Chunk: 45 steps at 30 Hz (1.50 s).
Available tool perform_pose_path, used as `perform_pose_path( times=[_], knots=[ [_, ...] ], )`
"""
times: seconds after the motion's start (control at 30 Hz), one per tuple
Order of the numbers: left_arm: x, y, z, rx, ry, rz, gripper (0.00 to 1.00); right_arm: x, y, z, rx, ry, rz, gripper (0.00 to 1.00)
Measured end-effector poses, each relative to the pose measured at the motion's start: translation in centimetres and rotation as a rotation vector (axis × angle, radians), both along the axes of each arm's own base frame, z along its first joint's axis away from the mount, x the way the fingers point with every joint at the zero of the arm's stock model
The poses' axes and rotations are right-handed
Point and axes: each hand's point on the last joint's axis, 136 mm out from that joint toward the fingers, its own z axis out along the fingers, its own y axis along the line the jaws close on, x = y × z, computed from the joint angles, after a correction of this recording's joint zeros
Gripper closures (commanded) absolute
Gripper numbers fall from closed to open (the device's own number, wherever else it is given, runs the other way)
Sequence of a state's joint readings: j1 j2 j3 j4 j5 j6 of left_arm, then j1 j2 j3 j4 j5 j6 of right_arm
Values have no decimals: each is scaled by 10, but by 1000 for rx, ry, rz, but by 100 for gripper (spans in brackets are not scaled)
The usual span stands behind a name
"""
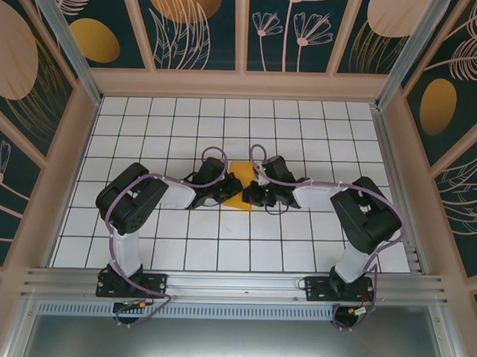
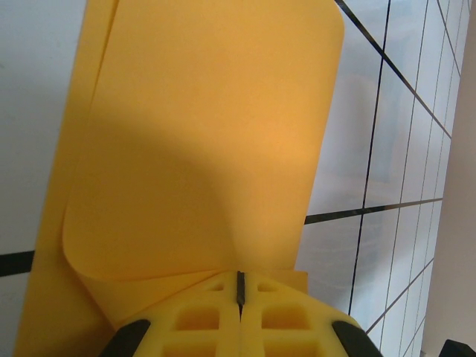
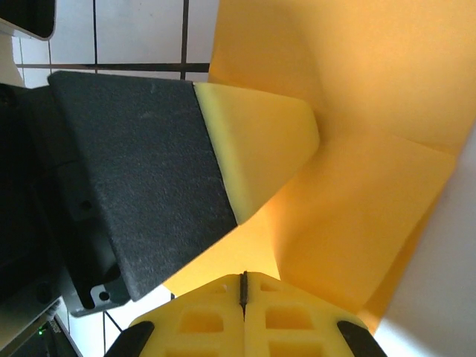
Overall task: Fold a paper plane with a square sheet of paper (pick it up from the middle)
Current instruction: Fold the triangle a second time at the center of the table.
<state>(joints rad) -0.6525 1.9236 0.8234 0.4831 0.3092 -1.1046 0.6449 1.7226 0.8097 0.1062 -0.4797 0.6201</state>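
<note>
The square sheet of paper (image 1: 240, 181), orange-yellow, lies under my two grippers on the middle of the tiled table. My left gripper (image 1: 225, 190) comes in from the left and is shut at the sheet's middle; in its wrist view the paper (image 2: 208, 141) curls up and away from the closed yellow fingertips (image 2: 216, 297). My right gripper (image 1: 254, 194) comes in from the right and is also shut on the paper (image 3: 357, 208), which shows folds and a crease. The left gripper's black-padded finger (image 3: 141, 178) presses against the sheet close to the right gripper's tips (image 3: 275, 301).
The white gridded table (image 1: 244, 249) is fenced by dark walls (image 1: 242, 85) with a leaf and flower print at the back and on both sides. An aluminium rail (image 1: 235, 284) carries both arm bases at the near edge. Open tiles lie behind and in front of the grippers.
</note>
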Motion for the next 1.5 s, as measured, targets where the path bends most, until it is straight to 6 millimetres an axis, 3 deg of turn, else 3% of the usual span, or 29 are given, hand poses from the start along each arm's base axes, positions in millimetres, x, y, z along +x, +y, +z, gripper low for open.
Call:
perform_pose_path(
  times=[0.53, 0.87, 1.37, 1.5],
  knots=[
    [1, -1, 0, -5, -4, -2, 99, -6, -11, -23, -63, 25, -13, 96],
    [1, -2, 0, -7, -5, -4, 100, -6, -13, -23, -56, 19, -18, 94],
    [1, -1, 0, -7, -5, -3, 100, -33, -38, -23, -89, 68, -48, 93],
    [1, -1, 0, -7, -5, -4, 100, -35, -42, -14, -102, 66, -57, 95]
  ],
)
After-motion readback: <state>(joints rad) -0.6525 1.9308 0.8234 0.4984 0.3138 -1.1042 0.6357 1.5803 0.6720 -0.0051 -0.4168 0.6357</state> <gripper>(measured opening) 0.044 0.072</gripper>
